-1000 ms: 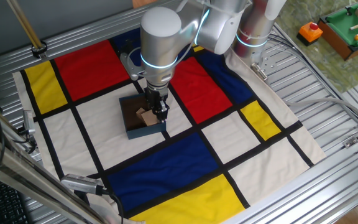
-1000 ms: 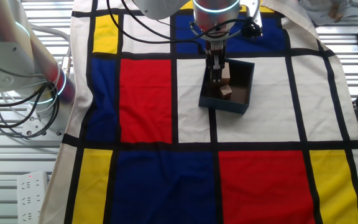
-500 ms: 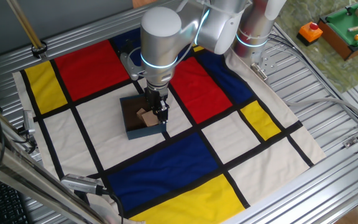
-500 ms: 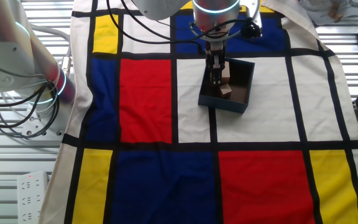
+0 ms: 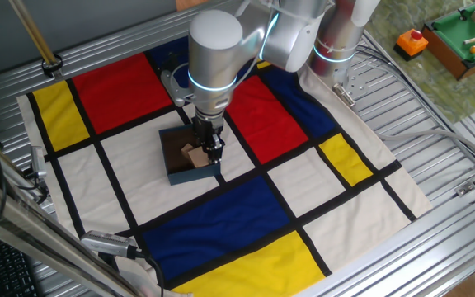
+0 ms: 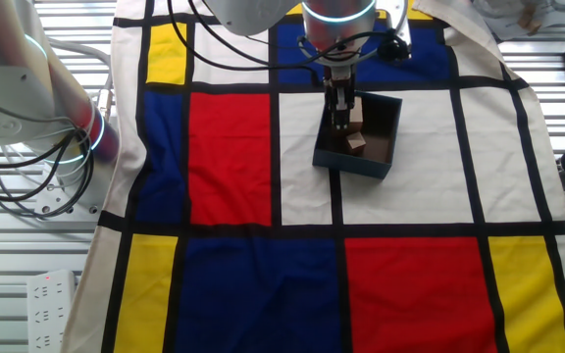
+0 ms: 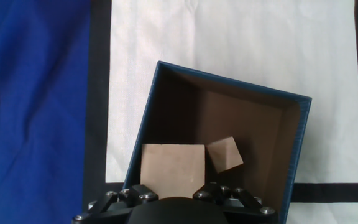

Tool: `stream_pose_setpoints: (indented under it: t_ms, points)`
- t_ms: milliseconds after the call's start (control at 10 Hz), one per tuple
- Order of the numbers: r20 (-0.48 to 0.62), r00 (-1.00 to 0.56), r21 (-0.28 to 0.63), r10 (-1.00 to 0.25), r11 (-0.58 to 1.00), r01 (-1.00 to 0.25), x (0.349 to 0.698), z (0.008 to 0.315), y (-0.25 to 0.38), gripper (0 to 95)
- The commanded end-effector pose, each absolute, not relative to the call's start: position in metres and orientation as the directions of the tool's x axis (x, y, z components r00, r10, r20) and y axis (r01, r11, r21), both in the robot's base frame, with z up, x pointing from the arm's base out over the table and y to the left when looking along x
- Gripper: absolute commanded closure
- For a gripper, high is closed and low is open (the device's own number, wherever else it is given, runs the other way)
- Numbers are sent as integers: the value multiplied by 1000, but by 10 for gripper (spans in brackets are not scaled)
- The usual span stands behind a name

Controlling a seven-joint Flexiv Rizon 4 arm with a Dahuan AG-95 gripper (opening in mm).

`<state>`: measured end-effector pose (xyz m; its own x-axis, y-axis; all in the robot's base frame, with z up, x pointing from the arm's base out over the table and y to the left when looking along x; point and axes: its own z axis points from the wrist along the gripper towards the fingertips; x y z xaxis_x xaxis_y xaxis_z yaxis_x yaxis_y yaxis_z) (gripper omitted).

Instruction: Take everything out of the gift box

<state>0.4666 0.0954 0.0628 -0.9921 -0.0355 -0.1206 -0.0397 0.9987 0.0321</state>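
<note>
My hand [image 7: 171, 198] sits low in the box [image 7: 291, 124], right at the big cube [image 7: 173, 165]. The fingers look to straddle it, but I cannot tell whether they are gripping. The small cube [image 7: 224, 154] lies just beside it, tilted. The box rests on a white square of the cloth [image 5: 303, 177] on the table [image 5: 423, 124].

A cloth [image 5: 221, 206] of red, blue, yellow and white panels divided by black lines covers a ribbed metal table [image 5: 435, 157]. At upper right of one fixed view sits a green toy game table [image 5: 466, 37] beside an orange object [image 5: 411, 42]. A white power strip [image 6: 52, 309] lies lower left in the other.
</note>
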Motion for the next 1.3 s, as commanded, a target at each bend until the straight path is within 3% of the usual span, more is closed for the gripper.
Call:
stream_pose_setpoints:
  t_ms: [100,1300]
  points:
    - [-122,-992,30,-37,999,-40,467,63,96,190]
    - [-134,-990,26,-37,999,-41,466,59,97,190]
